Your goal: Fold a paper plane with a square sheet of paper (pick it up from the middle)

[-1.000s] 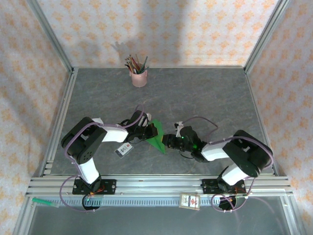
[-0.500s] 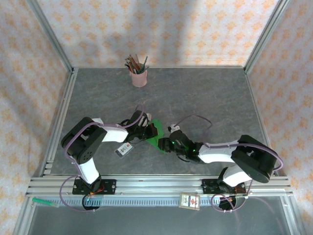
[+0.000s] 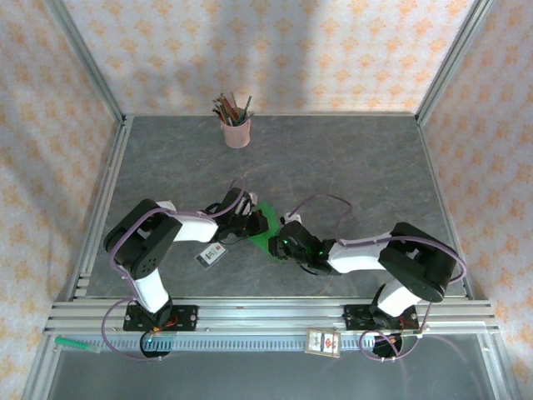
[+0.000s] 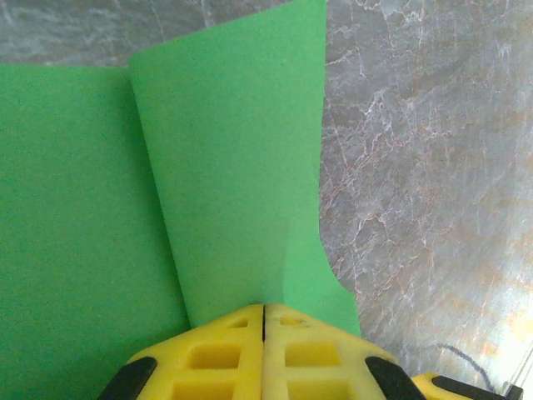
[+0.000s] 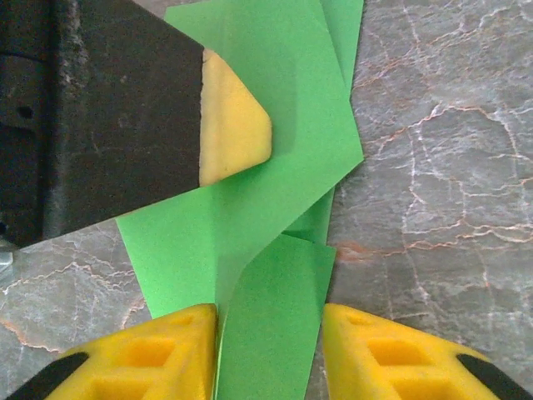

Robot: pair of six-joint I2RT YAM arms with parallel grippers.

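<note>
Item, square sheet of paper [image 3: 266, 227]: partly folded, mid-worktop [image 3: 358, 167], between both arms. Left jaws: clenched on its edge. Right jaws: released, astride a raised flap; we note they have just reached in, likely to crease

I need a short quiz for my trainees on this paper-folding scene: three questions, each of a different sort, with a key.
1. True or false: the left tool is shut on the green paper.
2. The right tool is: A) shut on a pencil; B) open, with a flap of the paper between its jaws; C) shut, well away from the paper.
3. Short answer: what stands near the far edge of the table?

Key: 1 true. 2 B. 3 a pink cup of pencils.
</note>
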